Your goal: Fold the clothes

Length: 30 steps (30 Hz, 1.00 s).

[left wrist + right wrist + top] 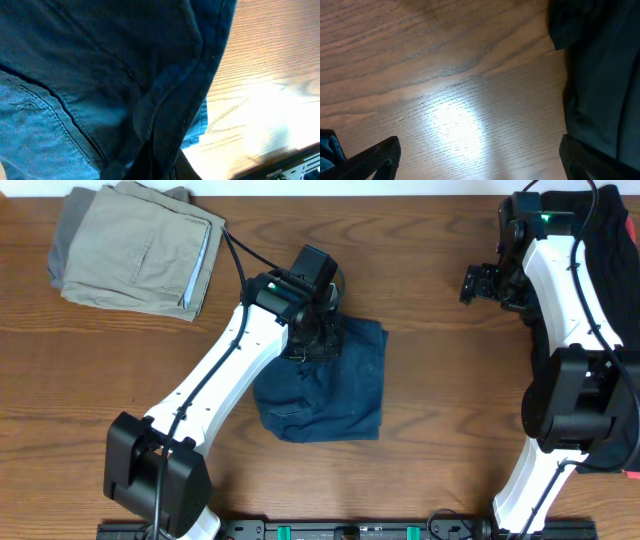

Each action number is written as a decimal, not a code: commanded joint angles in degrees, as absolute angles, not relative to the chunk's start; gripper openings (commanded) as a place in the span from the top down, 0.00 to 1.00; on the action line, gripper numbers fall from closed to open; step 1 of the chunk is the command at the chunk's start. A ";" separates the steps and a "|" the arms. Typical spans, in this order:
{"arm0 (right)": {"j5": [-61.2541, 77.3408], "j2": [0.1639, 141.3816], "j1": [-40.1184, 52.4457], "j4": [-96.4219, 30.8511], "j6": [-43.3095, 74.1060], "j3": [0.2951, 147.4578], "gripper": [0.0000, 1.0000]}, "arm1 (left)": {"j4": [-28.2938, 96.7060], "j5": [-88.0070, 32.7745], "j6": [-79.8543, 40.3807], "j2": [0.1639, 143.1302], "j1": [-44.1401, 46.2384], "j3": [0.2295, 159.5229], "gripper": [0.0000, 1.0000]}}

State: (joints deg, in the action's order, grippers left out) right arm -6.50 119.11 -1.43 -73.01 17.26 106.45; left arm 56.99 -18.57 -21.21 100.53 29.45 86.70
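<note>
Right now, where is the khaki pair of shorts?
In the overhead view, the khaki shorts lie folded at the table's far-left corner, atop a grey garment, up and left of the navy shorts.

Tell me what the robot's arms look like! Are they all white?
Not all white. The left arm and right arm have smooth white tubes with chunky black joints, black grippers (left gripper, right gripper), thin black cables along them, and a tiny green light on each.

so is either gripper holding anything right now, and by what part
The left gripper pinches the navy shorts at their far edge; the right gripper is open and empty.
</note>
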 commanded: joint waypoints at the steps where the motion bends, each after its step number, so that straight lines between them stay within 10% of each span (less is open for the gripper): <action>1: -7.51 119.13 -1.48 -73.06 17.08 106.76 0.01 | 57.10 -20.60 -21.76 101.93 30.00 86.15 0.94; 20: -7.51 119.13 -1.48 -73.06 17.08 106.76 0.01 | 56.45 -23.59 -21.76 107.92 35.35 85.32 0.93; 25: -7.51 119.13 -1.48 -73.06 17.08 106.76 0.01 | 56.55 -23.62 -21.76 108.31 36.05 85.34 0.28; 30: -7.51 119.13 -1.48 -73.06 17.08 106.76 0.01 | 59.40 -24.56 -21.71 108.16 35.53 86.04 0.18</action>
